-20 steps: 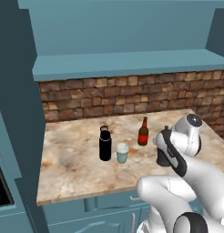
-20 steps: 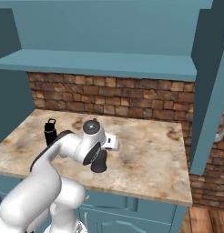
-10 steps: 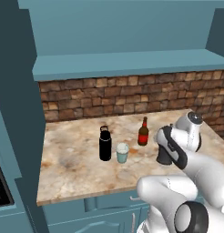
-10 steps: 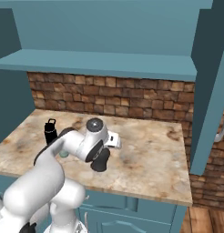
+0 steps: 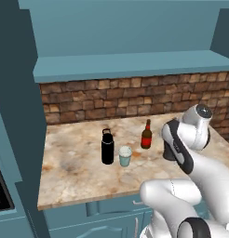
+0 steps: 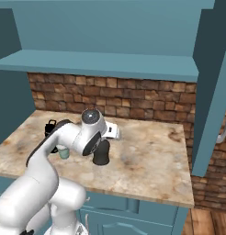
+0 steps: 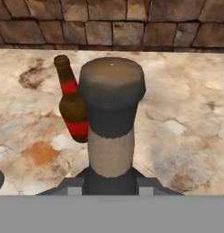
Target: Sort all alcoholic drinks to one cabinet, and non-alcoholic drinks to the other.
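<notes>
My gripper [image 7: 111, 183] is shut on the thin neck of the dark squat bottle [image 7: 111, 113], one of the alcoholic drinks, with its capped top rising in the middle of the hand view. This bottle [image 6: 101, 153] is held above the counter under my hand. The red-brown beer bottle [image 5: 146, 135] stands just to its left, also in the hand view as the beer bottle [image 7: 73, 107]. Further left are the pale cup [image 5: 125, 156] and the black flask [image 5: 107, 147]. The teal cabinets [image 5: 125, 65] hang above with their thick floor board.
A marble counter [image 5: 74, 167] runs below a brick wall [image 5: 88, 100]. A teal cupboard door [image 6: 211, 92] stands open at the right end of the counter. Teal base units [image 6: 133, 215] lie under the counter's front edge.
The jaws have closed from open onto the dark bottle's neck. The hand has risen slightly with the bottle; the other drinks have not moved.
</notes>
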Robot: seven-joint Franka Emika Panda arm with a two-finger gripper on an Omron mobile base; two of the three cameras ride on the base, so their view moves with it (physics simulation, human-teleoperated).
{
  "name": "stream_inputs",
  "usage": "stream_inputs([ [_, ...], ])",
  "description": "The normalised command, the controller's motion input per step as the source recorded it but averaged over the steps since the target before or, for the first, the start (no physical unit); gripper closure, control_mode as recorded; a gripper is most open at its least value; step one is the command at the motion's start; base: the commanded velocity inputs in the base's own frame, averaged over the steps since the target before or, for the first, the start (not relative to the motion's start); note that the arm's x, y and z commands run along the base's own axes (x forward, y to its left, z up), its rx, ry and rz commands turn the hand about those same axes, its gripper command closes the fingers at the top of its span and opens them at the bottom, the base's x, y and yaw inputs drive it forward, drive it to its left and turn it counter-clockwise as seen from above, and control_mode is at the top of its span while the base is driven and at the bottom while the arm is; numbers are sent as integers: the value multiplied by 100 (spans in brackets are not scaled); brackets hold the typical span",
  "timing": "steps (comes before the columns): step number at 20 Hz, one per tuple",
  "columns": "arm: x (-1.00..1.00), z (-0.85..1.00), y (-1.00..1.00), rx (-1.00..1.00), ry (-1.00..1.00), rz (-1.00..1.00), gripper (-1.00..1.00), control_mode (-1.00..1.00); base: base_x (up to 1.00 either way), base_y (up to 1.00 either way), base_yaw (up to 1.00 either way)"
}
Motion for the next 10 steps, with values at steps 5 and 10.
stream_inputs([
  [5, -52, 99, 5, -5, -28, 5, 100, -100, 0, 0, 0],
  [10, -53, 100, 3, 0, -24, 1, 100, -100, 0, 0, 0],
])
